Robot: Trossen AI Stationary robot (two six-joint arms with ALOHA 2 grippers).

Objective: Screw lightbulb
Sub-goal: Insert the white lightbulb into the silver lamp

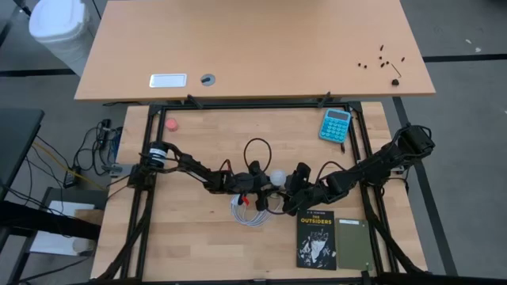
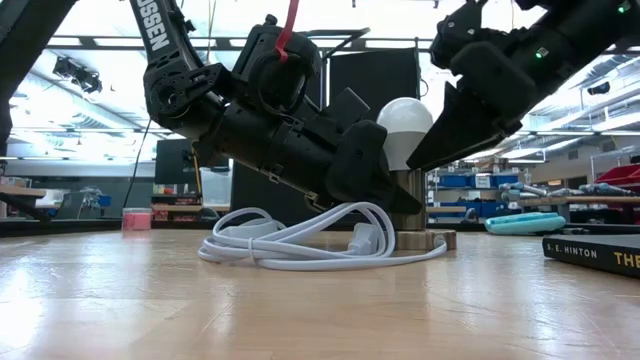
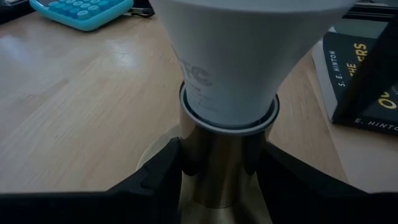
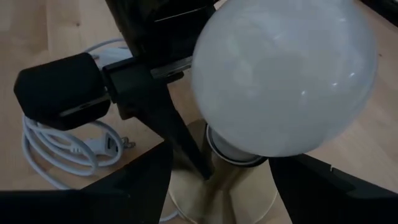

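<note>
The left claw (image 3: 217,180) pinched the brass-coloured socket stem (image 3: 221,168) just below the lightbulb (image 3: 236,68), apparently to stop the socket turning. The right claw (image 4: 217,186) stood spread on either side of the same stem, touching nothing, its fingers (image 4: 134,180) set higher than the left's, perhaps ready to grip and twist. The lightbulb sat upright in the socket at the centre of the high view, on the worktop (image 1: 198,237), beside a coiled white cable (image 2: 290,245).
</note>
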